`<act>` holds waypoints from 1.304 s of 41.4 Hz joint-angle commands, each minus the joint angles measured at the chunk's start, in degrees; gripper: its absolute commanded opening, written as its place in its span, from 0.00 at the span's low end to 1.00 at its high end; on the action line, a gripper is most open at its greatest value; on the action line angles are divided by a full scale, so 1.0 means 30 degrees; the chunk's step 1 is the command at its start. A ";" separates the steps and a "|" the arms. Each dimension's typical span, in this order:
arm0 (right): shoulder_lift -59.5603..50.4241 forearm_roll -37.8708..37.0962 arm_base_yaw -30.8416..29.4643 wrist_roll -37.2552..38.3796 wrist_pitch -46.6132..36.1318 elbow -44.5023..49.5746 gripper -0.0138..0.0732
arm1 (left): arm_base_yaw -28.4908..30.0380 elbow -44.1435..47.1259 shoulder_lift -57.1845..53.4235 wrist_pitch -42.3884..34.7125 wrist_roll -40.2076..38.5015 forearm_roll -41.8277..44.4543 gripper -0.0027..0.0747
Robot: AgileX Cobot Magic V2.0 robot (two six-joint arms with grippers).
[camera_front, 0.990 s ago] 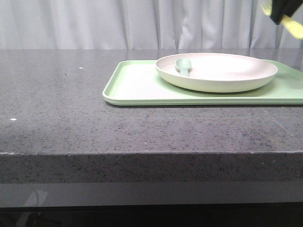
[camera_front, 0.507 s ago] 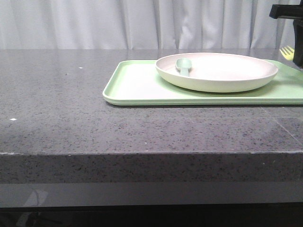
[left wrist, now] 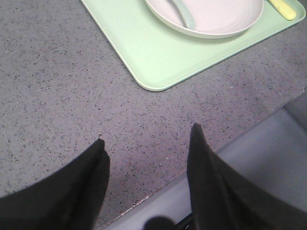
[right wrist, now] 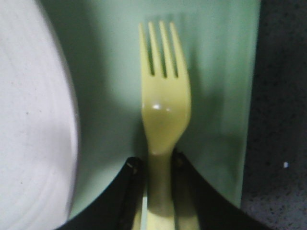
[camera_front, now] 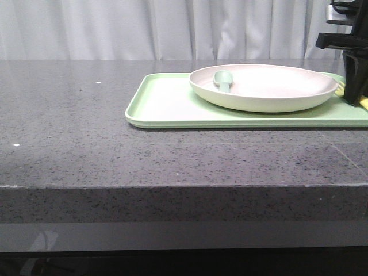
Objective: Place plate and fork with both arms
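i see the plate (camera_front: 263, 86) sitting on the light-green tray (camera_front: 167, 103) on the dark speckled table (camera_front: 86, 132), a pale spoon (camera_front: 223, 80) lying in it. the right gripper (right wrist: 154, 167) is down at the tray's right end, jaws opening around the handle of the yellow fork (right wrist: 163, 105) — tines over the tray just beside the plate. the left gripper (left wrist: 146, 163) hovers over bare table, jaws apart — holding nothing.
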 commanded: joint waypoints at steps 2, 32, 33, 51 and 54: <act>-0.1023 0.0215 -0.0138 -0.0261 -0.0440 -0.0364 0.53 | 0.0015 -0.0460 -0.0049 -0.0946 -0.0004 -0.0523 0.51; -0.8632 -0.0204 0.2650 -0.0388 0.2230 0.1181 0.56 | 0.0015 -0.0460 -0.0049 -0.0913 -0.0004 -0.0523 0.51; -0.9015 -0.0379 0.2816 -0.0388 0.2177 0.1519 0.55 | 0.0015 -0.0460 -0.0049 -0.0913 -0.0004 -0.0523 0.51; -1.8271 -0.1336 0.3813 -0.0388 -0.1417 0.8729 0.55 | 0.0015 -0.0460 -0.0007 -0.0951 -0.0004 -0.0523 0.51; -2.0025 -0.1336 0.3813 -0.0388 -0.2464 1.0017 0.55 | 0.0015 -0.0460 0.0040 -0.0951 -0.0004 -0.0523 0.51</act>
